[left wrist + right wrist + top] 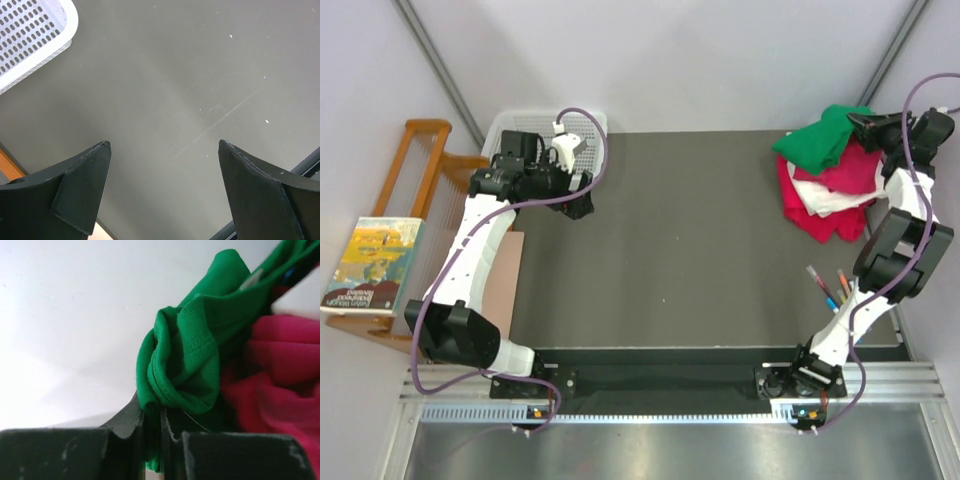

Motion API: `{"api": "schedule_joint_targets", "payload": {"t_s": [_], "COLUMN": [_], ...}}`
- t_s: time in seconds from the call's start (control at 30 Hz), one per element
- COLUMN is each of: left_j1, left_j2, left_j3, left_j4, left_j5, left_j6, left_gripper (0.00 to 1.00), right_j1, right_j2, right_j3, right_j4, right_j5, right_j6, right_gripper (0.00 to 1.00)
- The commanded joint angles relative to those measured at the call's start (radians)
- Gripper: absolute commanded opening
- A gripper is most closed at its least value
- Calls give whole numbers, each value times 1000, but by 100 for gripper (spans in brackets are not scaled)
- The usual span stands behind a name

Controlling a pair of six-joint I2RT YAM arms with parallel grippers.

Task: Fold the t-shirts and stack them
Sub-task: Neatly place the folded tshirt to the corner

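The right gripper (154, 416) pinches a bunched fold of the green t-shirt (190, 355) between its nearly closed dark jaws, the cloth rising up and rightward against a magenta-pink t-shirt (282, 375), with a pale surface (70, 315) behind.

The white t-shirt (827, 196) shows only an edge, seemingly sandwiched between pink t-shirts (852, 172).

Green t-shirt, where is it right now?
In the top view the green t-shirt sits at the table's far right corner, atop the pile of pink, white and red shirts; the right arm's jaws are shut on a fold of it.
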Motion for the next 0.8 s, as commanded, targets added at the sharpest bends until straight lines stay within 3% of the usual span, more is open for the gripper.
{"api": "schedule_joint_targets", "payload": {"t_s": [0.0,0.23,0.43,0.77], "left_j1": [-3,-3,-3,-3], "left_j2": [-17,-25,-28,-39], "left_j3": [1,-21,-21,-28], "left_j4": [22,24,27,24], "left_j5": [29,25,28,20], "left_j6": [-11,-13,-17,-4], "left_gripper": [93,93,93,93], "right_j1": [0,-1,-14,-10], "right_j2": [-59,8,-71,-365], "right_j3": [127,272,307,-151], "right_j4": [121,98,-37,-81], "right_j5": [-25,-34,41,239], "right_j6": [33,58,-69,-212], "right_gripper": [0,0,0,0]}}
